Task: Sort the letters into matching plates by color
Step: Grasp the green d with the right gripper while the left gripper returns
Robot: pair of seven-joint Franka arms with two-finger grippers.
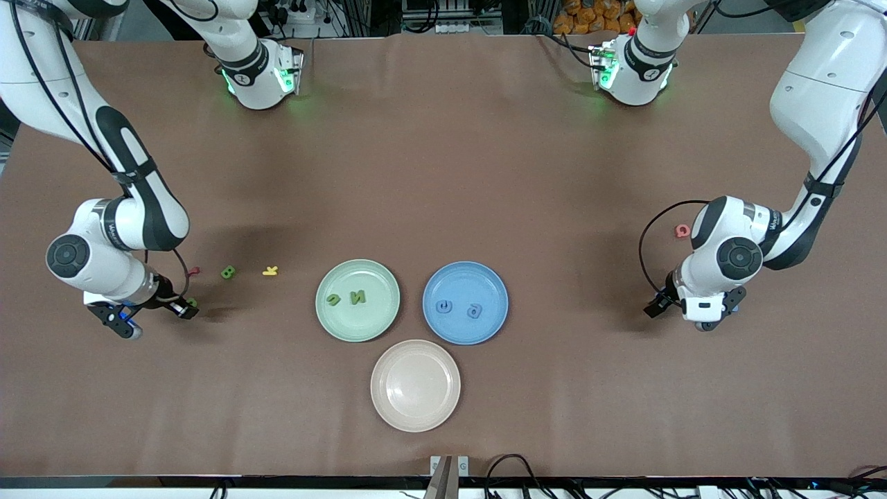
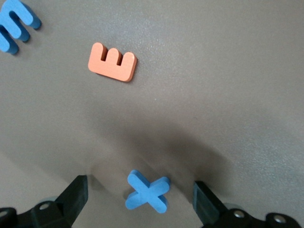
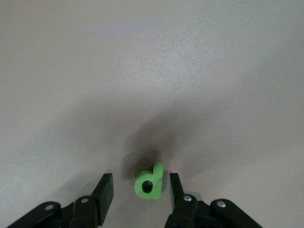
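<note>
While both arms hang low over the table [image 1: 443,159], three plates sit bunched together near the middle: a green plate [image 1: 357,326], a blue plate [image 1: 465,328] close beside it on the left arm's side, and a beige plate [image 1: 415,409] nearer the front camera than either. Two green letters [image 1: 345,299] lie in the green plate, and two blue letters [image 1: 459,308] lie in the blue one; the beige plate holds none.

Toward the right arm's end from the green plate, a yellow letter [image 1: 270,271] and a green B [image 1: 228,272] lie on the table. The right gripper [image 3: 140,189] is down at the cloth with its fingers partly open, one on each side of a small green d [image 3: 149,182], one finger close against it and a gap at the other, no grip yet.

Toward the left arm's end from the blue plate, the left gripper [image 2: 141,198] has its fingers spread wide around a blue X [image 2: 147,192], touching nothing. Its wrist view also shows one orange E [image 2: 113,62] and another blue letter [image 2: 16,23]. One red letter [image 1: 682,231] lies beside that arm.
</note>
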